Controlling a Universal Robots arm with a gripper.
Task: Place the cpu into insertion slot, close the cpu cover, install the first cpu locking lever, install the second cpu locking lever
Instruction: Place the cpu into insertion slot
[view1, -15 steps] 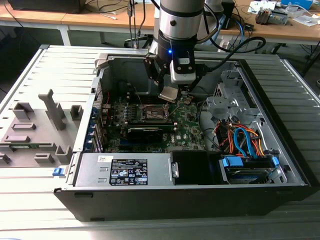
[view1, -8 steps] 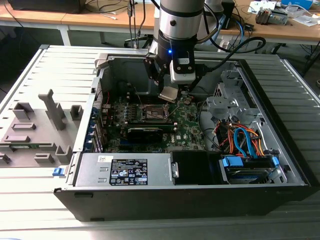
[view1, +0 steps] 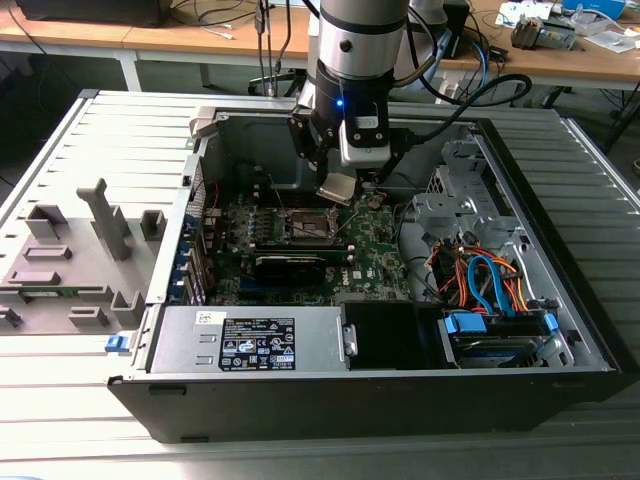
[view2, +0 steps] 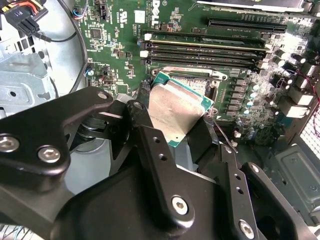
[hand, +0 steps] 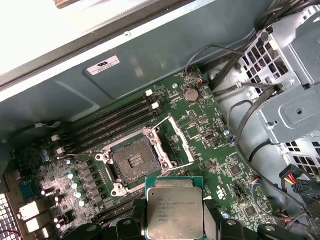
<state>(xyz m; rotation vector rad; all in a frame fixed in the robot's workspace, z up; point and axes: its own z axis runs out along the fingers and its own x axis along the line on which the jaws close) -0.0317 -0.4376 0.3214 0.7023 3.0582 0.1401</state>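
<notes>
**Exterior view: cpu (view1: 338, 188) held in the air, insertion slot (view1: 305, 226) lying open**

Exterior view places the tool (view1: 345, 178) inside the open computer case (view1: 450, 400), which lies on a grey slatted tabletop (view1: 60, 140). The tool is clamped on opposite edges of the cpu. The chip hangs clear of the motherboard (view1: 370, 255) and looks tilted rather than level. It is near the insertion slot, toward the exterior view's right of it, not over it.

In the first wrist view the cpu (hand: 174, 212) sits metal face up between the black fingers (hand: 215, 230). The insertion slot (hand: 136, 162) lies apart from it on the board, its dark contact field bare inside the grey rim. Nothing lies over it. Thin silver bars (hand: 182, 145) stand beside the rim; they are the locking levers, swung open. In the second wrist view the cpu (view2: 177, 112) hides part of the insertion slot (view2: 200, 80).

By my reading, the step in hand is the first one, carrying the chip to the socket, and none of the closing steps shows as done. Seating it calls for the chip to be brought square over the slot and levelled, with its edges matched to the rim. It should then be lowered softly and let go rather than pressed. The contacts look delicate, so a skewed landing could damage them.
</notes>
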